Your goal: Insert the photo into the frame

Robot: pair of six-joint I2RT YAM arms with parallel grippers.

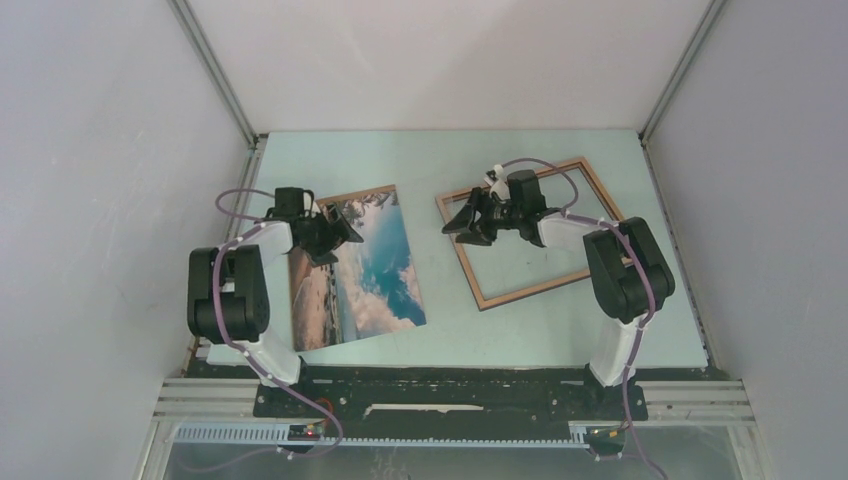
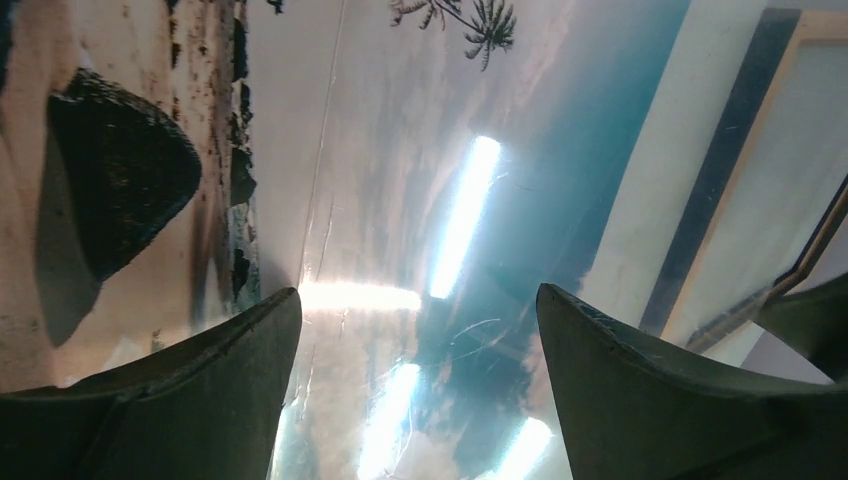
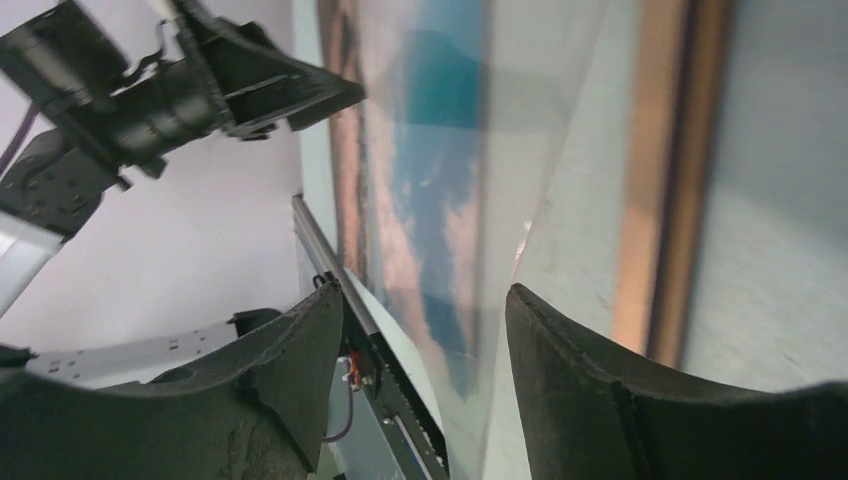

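The photo [image 1: 375, 265], a beach print with blue sea and tan sand, lies flat left of centre. My left gripper [image 1: 345, 232] is open and empty just above its far left part. In the left wrist view the glossy print [image 2: 400, 180] fills the picture between the spread fingers [image 2: 210, 390]. The frame [image 1: 530, 291], a thin light-brown wooden rectangle, lies empty at the right. My right gripper [image 1: 462, 222] is open and empty over the frame's left corner. The right wrist view shows the frame's edge [image 3: 670, 180] and the photo [image 3: 430, 150] beyond.
A brown edge [image 1: 350, 193] shows along the photo's far side. Grey walls close the light-green table [image 1: 560, 340] at left, back and right. A metal rail [image 1: 450, 400] runs along the near edge. The left gripper shows in the right wrist view [image 3: 250, 90].
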